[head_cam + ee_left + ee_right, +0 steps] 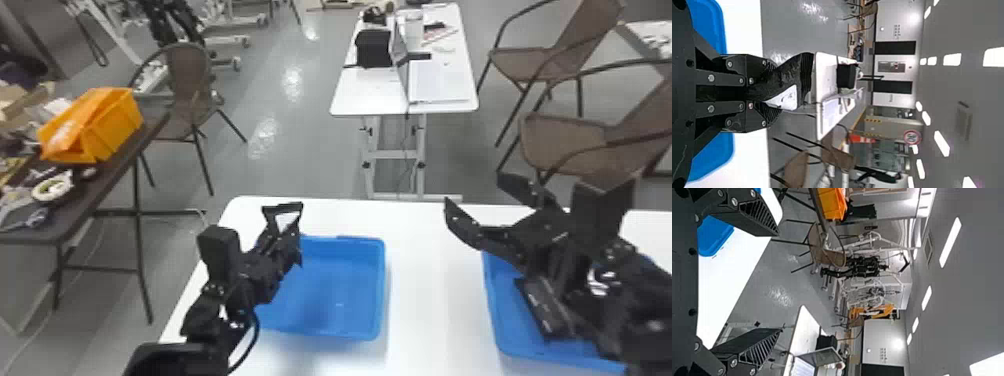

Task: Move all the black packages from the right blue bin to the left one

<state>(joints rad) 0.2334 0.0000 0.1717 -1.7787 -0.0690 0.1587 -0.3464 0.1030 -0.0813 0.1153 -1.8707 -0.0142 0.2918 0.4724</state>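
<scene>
Clamped black package, 2 blue bins

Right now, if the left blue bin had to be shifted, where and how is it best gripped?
Probably by the right-hand rim of the left blue bin, from above, fingers straddling the wall: it stands raised around an open top, with bare table outside it, while the left arm overhangs the opposite side.
</scene>
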